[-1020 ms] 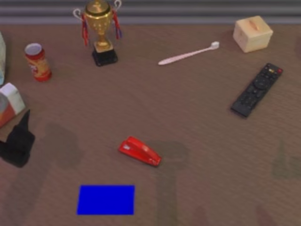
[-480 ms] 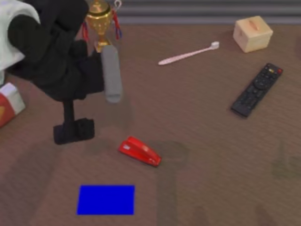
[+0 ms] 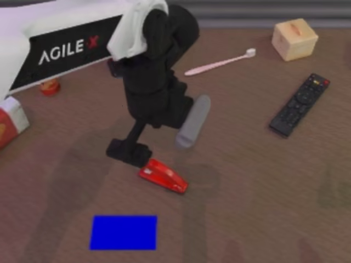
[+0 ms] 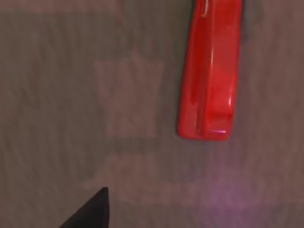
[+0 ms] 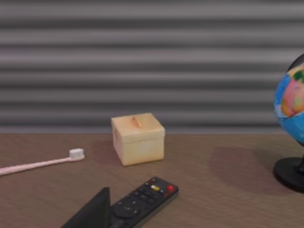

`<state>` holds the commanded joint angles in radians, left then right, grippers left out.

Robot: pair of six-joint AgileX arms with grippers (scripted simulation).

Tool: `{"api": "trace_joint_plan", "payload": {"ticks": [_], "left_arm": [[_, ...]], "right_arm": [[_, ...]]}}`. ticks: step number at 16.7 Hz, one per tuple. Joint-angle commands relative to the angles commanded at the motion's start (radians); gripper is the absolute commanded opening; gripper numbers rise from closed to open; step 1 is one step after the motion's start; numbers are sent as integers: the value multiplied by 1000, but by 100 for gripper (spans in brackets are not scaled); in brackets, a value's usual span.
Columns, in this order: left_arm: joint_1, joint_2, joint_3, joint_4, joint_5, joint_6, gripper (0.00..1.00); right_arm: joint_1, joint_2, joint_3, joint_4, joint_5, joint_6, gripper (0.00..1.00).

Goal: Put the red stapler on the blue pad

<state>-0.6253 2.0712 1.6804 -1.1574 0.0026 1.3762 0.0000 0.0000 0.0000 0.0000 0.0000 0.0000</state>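
The red stapler (image 3: 162, 176) lies flat on the brown table (image 3: 247, 175), a little left of the table's middle, set on a slant with one end toward the upper left and the other toward the lower right. The blue pad (image 3: 123, 232) lies flat near the front edge, below and to the left of the stapler, apart from it and with nothing on it. The left arm reaches in from the upper left, and the left gripper (image 3: 129, 153) hangs just beside the stapler's upper-left end; whether it touches the stapler cannot be told, nor whether it is spread or pressed together. In the left wrist view the stapler (image 4: 210, 76) lies alone on the wood, off to one side of a single dark fingertip (image 4: 92, 211). The right arm is out of the top view. Toward the right side sit a black remote (image 3: 299, 104), a tan box (image 3: 295, 39) and a pale pink toothbrush (image 3: 219, 62).
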Motion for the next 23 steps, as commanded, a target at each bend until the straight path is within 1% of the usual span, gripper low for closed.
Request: {"api": "trace_joint_plan", "payload": {"ticks": [2,9,11,15,17,22,23], "left_arm": [[-13,33,38,-20,-1,28,100],[-11,40,26,-4,-1,31,100],[-12,60,-13,54,-1,32,100],[-11,126,-121,242,0,32,100],[-12,152,-160,301,0,34,100],[-12,161,-172,318,0,35,100],[-12,161,-172,318,0,35,92]], "right_arm": [[0,0,0,0,0,0,100],[0,0,0,0,0,0,100],[0,0,0,0,0,0,100],[0,0,0,0,0,0,100],[0,0,0,0,0,0,100],[0,0,0,0,0,0,100],[0,0,0,0,0,0,100]]}}
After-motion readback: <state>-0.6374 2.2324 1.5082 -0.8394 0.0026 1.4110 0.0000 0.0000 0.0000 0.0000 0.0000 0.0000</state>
